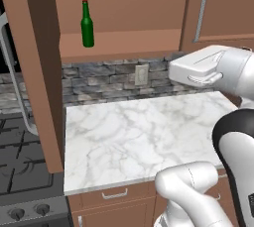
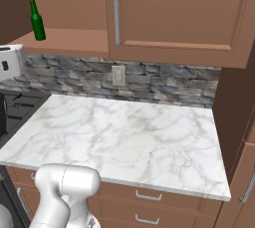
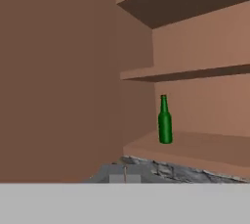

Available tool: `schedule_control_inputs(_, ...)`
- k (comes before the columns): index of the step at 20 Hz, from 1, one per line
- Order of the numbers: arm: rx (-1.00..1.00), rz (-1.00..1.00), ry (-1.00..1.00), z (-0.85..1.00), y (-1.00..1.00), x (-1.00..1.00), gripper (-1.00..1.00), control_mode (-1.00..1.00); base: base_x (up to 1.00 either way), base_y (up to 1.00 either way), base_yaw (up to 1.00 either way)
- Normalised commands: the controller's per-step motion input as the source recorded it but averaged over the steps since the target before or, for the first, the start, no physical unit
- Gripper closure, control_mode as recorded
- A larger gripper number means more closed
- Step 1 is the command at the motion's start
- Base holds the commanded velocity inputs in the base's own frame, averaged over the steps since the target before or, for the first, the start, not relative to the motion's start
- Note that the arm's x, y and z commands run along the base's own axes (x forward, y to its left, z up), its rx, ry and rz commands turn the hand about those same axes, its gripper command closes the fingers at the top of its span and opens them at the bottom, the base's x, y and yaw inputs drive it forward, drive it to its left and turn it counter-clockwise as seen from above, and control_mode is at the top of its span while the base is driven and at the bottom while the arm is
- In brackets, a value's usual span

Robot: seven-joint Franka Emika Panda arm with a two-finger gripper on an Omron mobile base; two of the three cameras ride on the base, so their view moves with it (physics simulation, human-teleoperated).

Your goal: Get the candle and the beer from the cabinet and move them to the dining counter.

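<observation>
The beer [image 3: 165, 121] stands upright on the lowest shelf of the open cabinet [image 1: 119, 42], ahead of the gripper and well apart from it. The gripper is closed and empty, so the beer is not yet taken.

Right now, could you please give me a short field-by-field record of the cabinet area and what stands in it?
cabinet: left door open, right door shut
beer: upright on the bottom shelf, near its left end
upper shelves: bare where they can be seen
worktop: white marble, below the cabinet
wall outlet: on the stone backsplash
gripper: shut, holding nothing
</observation>
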Motion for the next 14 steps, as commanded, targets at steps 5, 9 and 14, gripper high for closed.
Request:
schedule_control_inputs(5, -0.11, -0.06, 0.0, 0.0, -0.22, 0.0, 1.0, -1.0, 0.0, 0.0, 0.0)
schedule_control_inputs(9, -0.02, -0.02, 0.0, 0.0, -0.31, 0.0, 1.0, -1.0, 0.0, 0.0, 0.0)
schedule_control_inputs(14, 0.0, 0.0, 0.0, 0.0, -0.32, 0.0, 1.0, -1.0, 0.0, 0.0, 0.0)
